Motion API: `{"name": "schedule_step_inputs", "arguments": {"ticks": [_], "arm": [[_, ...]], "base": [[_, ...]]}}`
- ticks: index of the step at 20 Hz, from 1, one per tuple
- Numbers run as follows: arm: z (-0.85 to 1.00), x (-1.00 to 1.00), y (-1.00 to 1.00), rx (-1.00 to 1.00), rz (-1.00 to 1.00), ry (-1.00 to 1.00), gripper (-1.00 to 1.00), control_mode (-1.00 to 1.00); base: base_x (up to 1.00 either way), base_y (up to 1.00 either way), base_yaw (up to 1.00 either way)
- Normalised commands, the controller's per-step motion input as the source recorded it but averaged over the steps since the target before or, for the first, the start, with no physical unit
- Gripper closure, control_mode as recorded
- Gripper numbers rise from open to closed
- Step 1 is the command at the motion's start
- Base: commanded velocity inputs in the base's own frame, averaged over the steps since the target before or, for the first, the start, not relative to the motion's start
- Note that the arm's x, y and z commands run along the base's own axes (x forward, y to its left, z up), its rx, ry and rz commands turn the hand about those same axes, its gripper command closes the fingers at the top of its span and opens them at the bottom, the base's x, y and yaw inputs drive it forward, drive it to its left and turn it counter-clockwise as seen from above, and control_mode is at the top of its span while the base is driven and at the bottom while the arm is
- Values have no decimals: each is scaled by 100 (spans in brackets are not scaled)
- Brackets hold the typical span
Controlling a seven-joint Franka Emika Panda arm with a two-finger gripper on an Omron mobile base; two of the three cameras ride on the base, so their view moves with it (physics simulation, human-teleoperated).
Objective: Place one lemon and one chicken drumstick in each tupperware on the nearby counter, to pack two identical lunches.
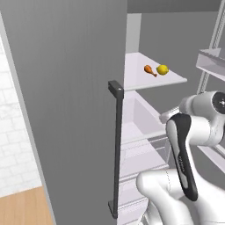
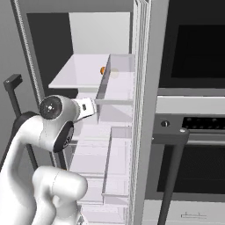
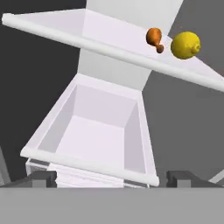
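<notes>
- Lemon (image 3: 184,45): we log it on the white fridge shelf (image 3: 109,30), well beyond our fingers (image 3: 112,178) and to their right.
- Chicken drumstick (image 3: 154,38): just beside the lemon, nearer the fingers' midline.
- Fingers: spread wide, holding nothing.
- Open drawer (image 3: 94,135): directly ahead of the fingers.

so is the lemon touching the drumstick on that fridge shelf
Apart. The hand view shows a thin strip of white shelf between the chicken drumstick and the lemon; the left base view shows the same small gap.
</notes>
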Motion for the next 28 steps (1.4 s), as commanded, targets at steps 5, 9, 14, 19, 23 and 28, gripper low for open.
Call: {"name": "schedule_step_inputs", "arguments": {"ticks": [5, 9, 14, 19, 23, 28], "arm": [[100, 0, 1, 0, -5, -15, -100, -100], [100, 19, 0, 0, -11, 6, -100, -100], [91, 39, -1, 1, -10, 26, -100, -100], [-6, 23, -15, 28, -2, 11, -100, -100], [-34, 69, 0, 35, -13, -1, -100, -100], [-25, 98, 21, 7, -18, -3, -100, -100]], "base": [[0, 0, 0], [0, 0, 0], [0, 0, 0], [0, 0, 0], [0, 0, 0], [0, 0, 0]]}}
